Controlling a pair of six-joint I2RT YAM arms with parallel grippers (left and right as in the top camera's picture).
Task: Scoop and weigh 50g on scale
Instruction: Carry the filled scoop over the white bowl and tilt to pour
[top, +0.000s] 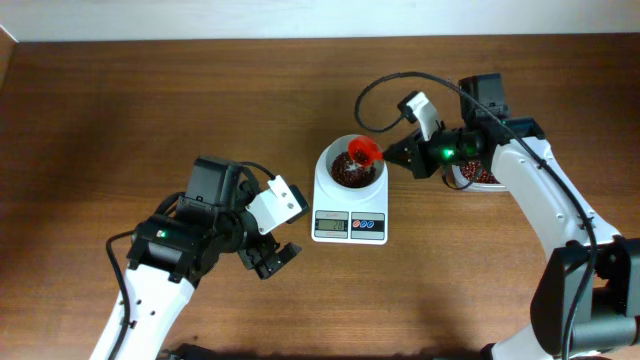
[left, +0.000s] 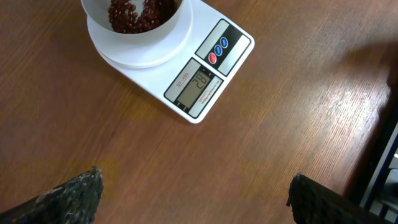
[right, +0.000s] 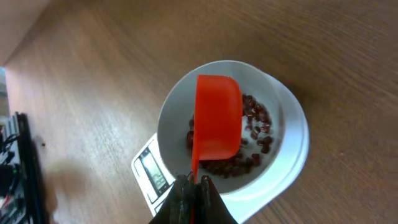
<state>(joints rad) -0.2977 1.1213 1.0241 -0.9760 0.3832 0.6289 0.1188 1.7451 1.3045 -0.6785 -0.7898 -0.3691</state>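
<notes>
Pinching the handle of the red scoop (right: 217, 118), the right gripper (right: 194, 186) has its fingers pressed together on it. The scoop sits over the bowl (right: 174, 124) of the scale (top: 350, 226), just ahead of the fingertips. The beans (right: 258, 124) lie in a loose heap in the bowl, under and beside the scoop. The left gripper (left: 196, 193) has its fingers (left: 74, 193) spread wide and holds nothing. It is above the table (left: 298, 124), well apart from the scale.

An orange scoop (right: 217, 118) is hanging above the brown wooden table (top: 100, 100), and a half-hidden tub (top: 458, 183) is sitting toward its right.
</notes>
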